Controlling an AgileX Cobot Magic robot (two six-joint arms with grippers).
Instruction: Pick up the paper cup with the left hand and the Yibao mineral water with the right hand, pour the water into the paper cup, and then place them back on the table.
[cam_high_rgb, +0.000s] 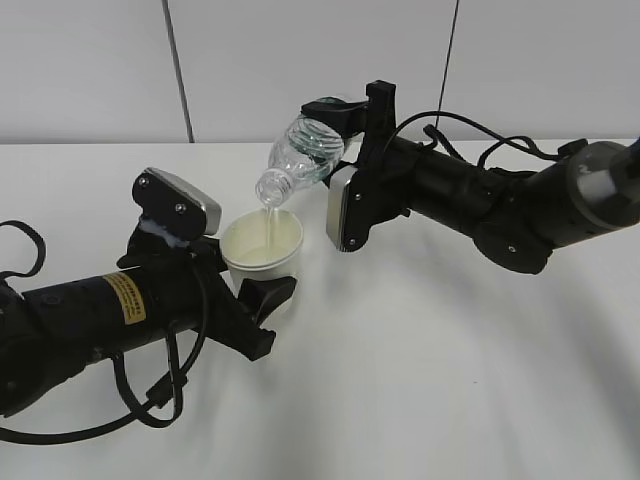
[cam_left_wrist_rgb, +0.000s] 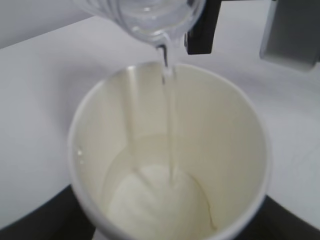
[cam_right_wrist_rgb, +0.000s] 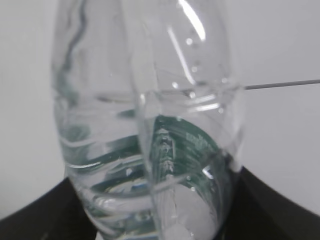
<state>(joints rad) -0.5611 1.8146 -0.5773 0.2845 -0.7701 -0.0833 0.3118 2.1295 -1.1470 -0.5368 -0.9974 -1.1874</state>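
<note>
The cream paper cup is held upright in my left gripper, which is shut on it. My right gripper is shut on the Yibao mineral water bottle, tilted neck-down over the cup. A thin stream of water falls from the neck into the cup. In the left wrist view the cup fills the frame with water pooling at its bottom, and the bottle neck is just above its rim. In the right wrist view the clear bottle with its green label fills the frame.
The white table lies under both arms. A black cable loops beside the left arm at the lower left. A grey wall with vertical seams stands behind the table.
</note>
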